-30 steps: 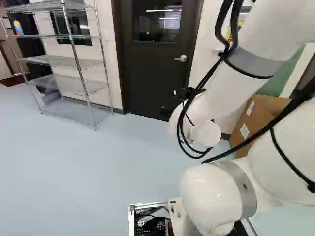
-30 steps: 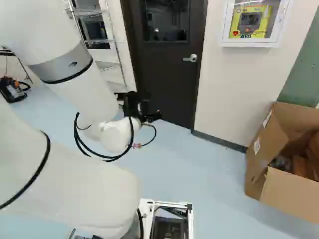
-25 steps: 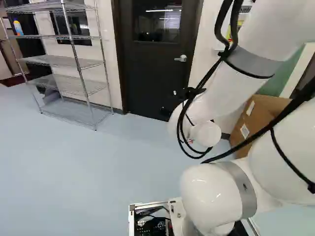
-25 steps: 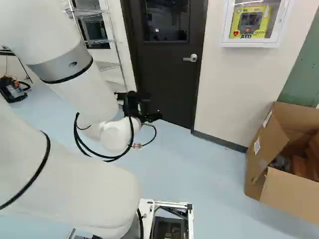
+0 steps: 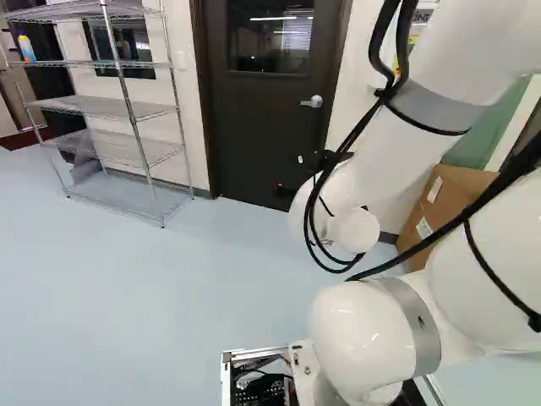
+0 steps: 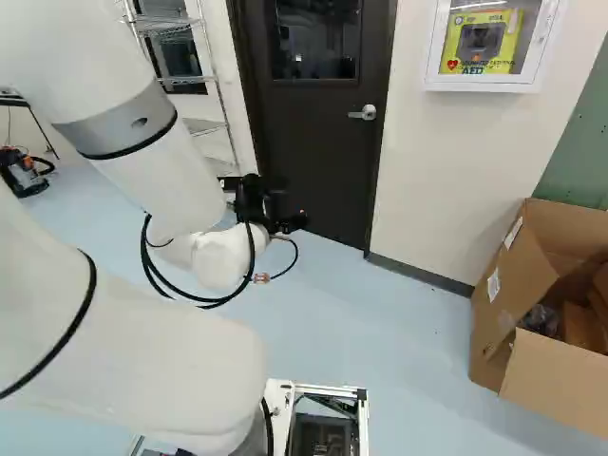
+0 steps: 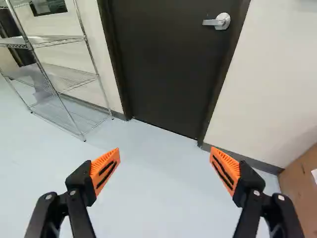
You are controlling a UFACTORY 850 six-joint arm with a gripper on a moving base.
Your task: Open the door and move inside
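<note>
Base (image 6: 363, 423) has moved slightly toward the door (image 7: 166, 64); pincer (image 7: 165, 150) spread wide, holding nothing, so you align it with the lever handle (image 7: 216, 22) ahead before closing.

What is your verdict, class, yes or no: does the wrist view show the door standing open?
No, the dark door sits closed in its frame, and nothing touches its lever handle.

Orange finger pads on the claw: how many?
2: one pad on the claw finger nearer the wire rack, the other pad nearer the cardboard box.
</note>
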